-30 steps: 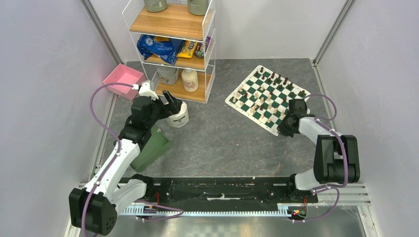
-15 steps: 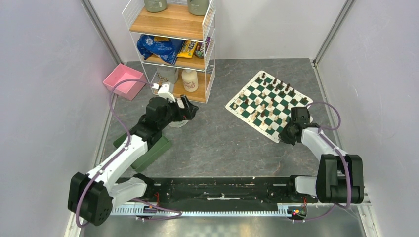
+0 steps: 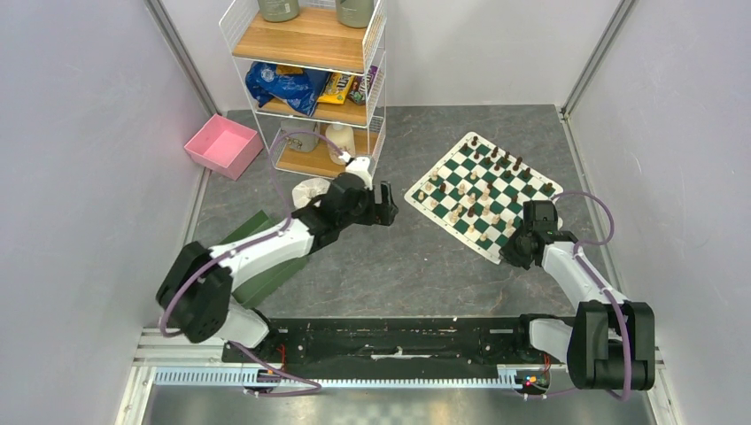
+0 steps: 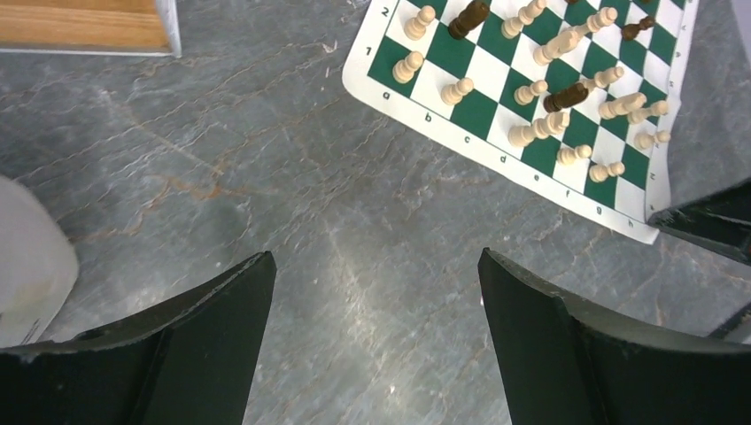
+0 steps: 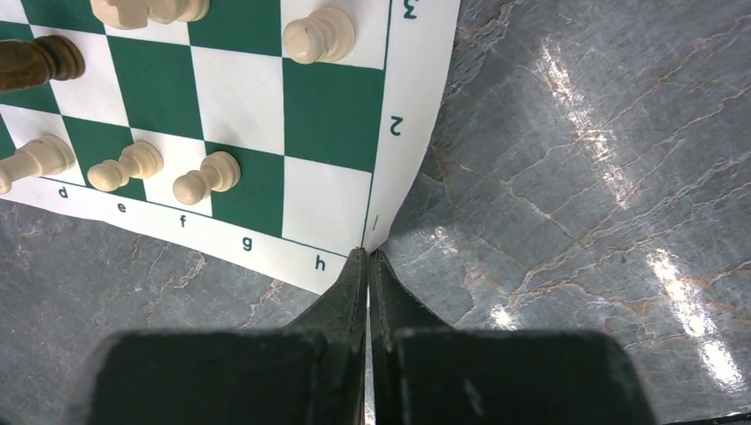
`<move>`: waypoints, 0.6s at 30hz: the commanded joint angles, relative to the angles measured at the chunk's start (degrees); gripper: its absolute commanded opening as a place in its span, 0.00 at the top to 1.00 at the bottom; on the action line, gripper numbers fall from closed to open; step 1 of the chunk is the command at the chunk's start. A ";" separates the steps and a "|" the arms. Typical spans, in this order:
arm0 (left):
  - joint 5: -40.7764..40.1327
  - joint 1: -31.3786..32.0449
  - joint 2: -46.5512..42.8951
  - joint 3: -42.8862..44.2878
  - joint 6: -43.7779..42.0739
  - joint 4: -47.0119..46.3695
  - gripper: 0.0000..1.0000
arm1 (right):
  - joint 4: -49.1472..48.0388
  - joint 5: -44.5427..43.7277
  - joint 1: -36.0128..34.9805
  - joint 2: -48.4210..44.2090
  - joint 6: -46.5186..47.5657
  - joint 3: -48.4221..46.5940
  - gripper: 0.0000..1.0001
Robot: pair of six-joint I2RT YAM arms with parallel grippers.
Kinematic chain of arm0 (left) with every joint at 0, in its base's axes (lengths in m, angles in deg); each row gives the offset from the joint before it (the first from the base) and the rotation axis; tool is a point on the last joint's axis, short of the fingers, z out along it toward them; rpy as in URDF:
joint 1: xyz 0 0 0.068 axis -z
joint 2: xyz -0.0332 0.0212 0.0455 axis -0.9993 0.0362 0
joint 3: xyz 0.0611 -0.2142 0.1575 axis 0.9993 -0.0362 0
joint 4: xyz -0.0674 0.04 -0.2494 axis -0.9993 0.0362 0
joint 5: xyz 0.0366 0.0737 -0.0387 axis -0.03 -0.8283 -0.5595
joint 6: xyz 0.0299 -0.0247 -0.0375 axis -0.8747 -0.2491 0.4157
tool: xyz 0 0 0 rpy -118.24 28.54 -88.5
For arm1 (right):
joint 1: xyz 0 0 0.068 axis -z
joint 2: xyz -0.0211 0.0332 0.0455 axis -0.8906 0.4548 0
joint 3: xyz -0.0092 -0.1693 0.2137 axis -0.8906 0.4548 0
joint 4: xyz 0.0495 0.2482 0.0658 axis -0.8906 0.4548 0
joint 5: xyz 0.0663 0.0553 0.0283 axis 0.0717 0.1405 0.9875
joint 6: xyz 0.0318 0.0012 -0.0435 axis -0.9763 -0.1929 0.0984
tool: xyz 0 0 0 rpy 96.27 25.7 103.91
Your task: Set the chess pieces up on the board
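The right gripper (image 5: 367,257) has its jaws pressed together at the h1 corner of the board (image 4: 447,127). The white corner tip seems caught between them, so this is prob. a pinch to drag or turn the mat, not a grasp of a piece. A thin flat mat offers no hold except its edge, and this corner has no pieces on it, which explains the low, flat approach. The left gripper (image 4: 374,266) hangs w/ jaws wide apart over the grey table (image 4: 292,177) and holds nothing. It faces the a–b side of the board but is well apart from it, prob. on its way to the mat's corner there.

The board lies on the right half of the table, diagonal to the near edge, w/ the pinched corner nearest. It is green and white, w/ a white border carrying letters and numbers. The chess pieces are on it but not in start order. The cream pieces (image 4: 457,89) crowd the low-number rows, a few dark brown pieces (image 4: 567,96) sit among them, and more dark ones are near the far edge. Whether any have fallen cannot be told from these views. Judgement: the setup is only partly done, and pulling the mat could tip the pieces.
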 commanded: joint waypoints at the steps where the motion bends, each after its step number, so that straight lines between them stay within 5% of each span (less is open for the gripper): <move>1: -5.20 1.82 8.03 7.63 -1.19 -0.96 0.09 | 1.33 0.57 -0.41 -1.11 -0.73 0.26 0.99; 18: -7.29 1.75 33.12 30.47 -0.19 4.36 0.32 | 1.11 0.99 -0.44 -1.82 -0.12 0.22 0.98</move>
